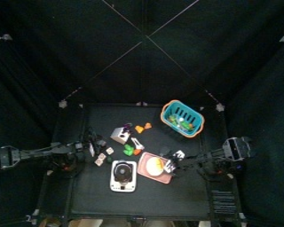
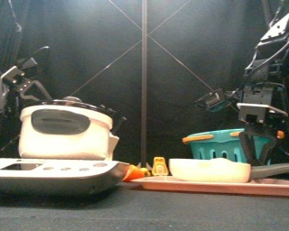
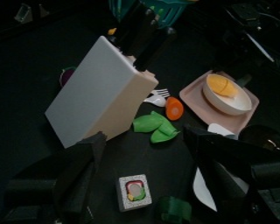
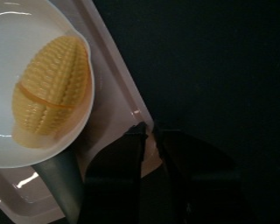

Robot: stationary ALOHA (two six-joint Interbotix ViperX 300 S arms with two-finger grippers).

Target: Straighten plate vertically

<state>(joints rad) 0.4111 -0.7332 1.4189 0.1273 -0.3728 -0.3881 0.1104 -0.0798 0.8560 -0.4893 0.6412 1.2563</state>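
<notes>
Nearest the front lens, the white device [image 2: 51,171] fills the lower left of that view, lying flat on the worktop [image 1: 97,199]. From above it sits in the lower middle of the frame. The plate [image 4: 109,61] lies just to its right, askew to the worktop's edges. Whether the two touch is too small to tell.

That closeness looks like the main hazard. If the plate is swung about one corner, its far edge may knock the device and drag it along.

The teal-and-orange basket [image 2: 219,144] stands further back, in the upper right of the worktop from above. It seems well clear of any turn.

On the plate rests a white bowl [image 4: 25,17], and in it an ear of corn [image 4: 49,87]. This load is the second risk. A quick twist could slide the bowl across the smooth pink face, or tip it and roll the corn out.

The right end effector [image 4: 150,138] appears half open astride the plate's rim near a corner, with a sliver of pink showing between the jaws. Such a thin bite may slip, or lever the loaded plate upward instead of turning it.

The left end effector [image 3: 154,171] hangs released, jaws wide, at the left of the worktop beside a white block [image 3: 101,92].
</notes>
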